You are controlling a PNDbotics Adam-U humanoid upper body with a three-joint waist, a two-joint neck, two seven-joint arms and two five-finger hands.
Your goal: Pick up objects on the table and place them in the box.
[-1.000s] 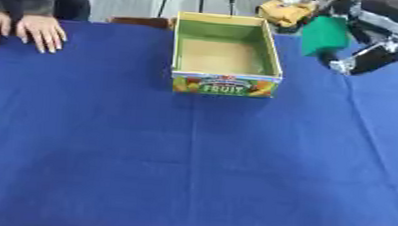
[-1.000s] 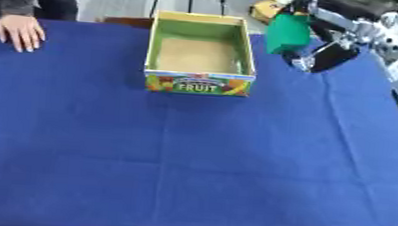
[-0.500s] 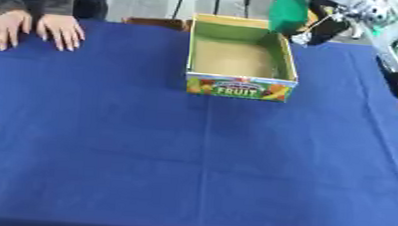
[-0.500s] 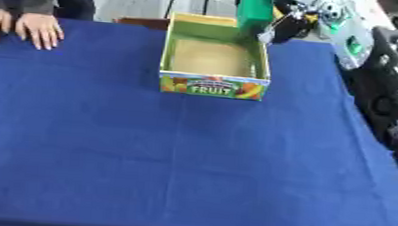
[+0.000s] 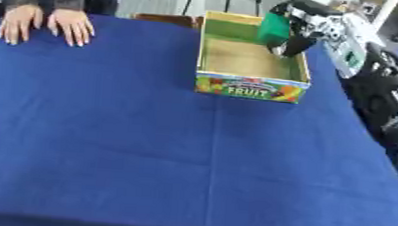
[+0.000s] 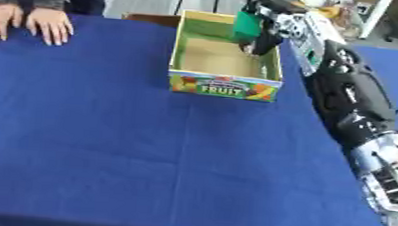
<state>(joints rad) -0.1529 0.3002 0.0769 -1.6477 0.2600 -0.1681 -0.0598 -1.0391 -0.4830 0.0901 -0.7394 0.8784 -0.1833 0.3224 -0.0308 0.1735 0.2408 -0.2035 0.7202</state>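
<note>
A cardboard fruit box (image 5: 252, 86) with a green inside and a colourful front stands at the far middle of the blue table (image 5: 147, 146); its floor looks bare. My right hand (image 5: 303, 23) is over the box's far right corner, shut on a green object (image 5: 273, 29) that hangs just above the inside of the box. The right arm (image 6: 352, 100) runs along the table's right side. Only a dark tip of my left hand shows, at the left edge of the left eye view.
A person's two bare hands (image 5: 47, 24) rest flat on the table's far left edge. A brown item (image 5: 163, 18) lies behind the box at the far edge. Clutter stands beyond the far right corner.
My right hand has carried the green object leftwards, from beside the box's right wall to over its far right corner. The camera has also shifted.
</note>
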